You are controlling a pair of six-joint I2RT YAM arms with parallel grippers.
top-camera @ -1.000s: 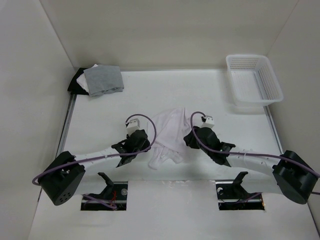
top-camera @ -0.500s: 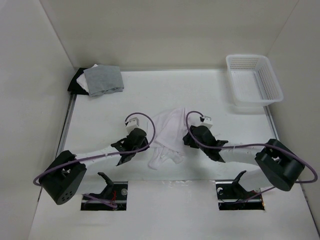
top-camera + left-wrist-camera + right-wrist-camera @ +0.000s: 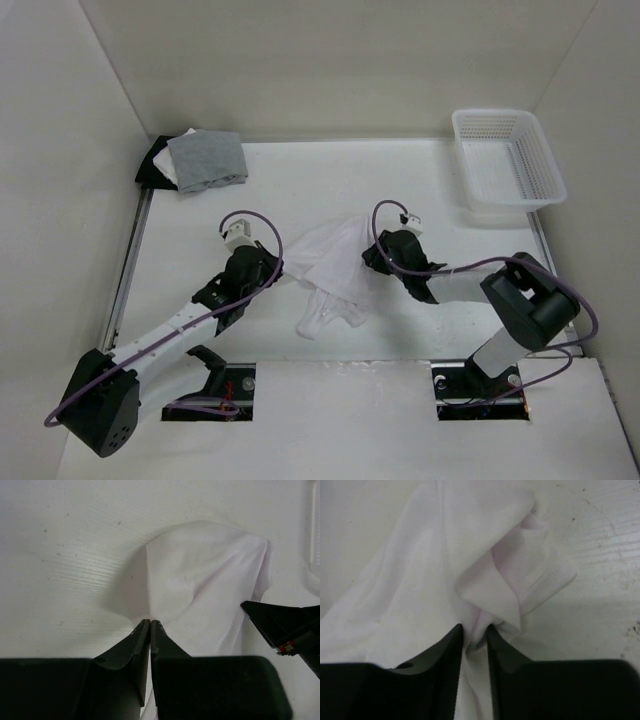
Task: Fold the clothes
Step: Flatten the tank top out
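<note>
The clothes (image 3: 330, 268) lie crumpled at mid-table, between both arms. The left gripper (image 3: 150, 622) is clenched on their left edge, and the right gripper (image 3: 475, 630) grasps a bunched fold. I think both should pull apart slowly and low, so the shirt spreads flat. Since one second ago, the left gripper has closed and drawn its edge left and farther.

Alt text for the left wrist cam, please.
The left hand is pinched shut on the edge of a crumpled white shirt lying on a white table. The right arm pokes in at the right edge.
</note>
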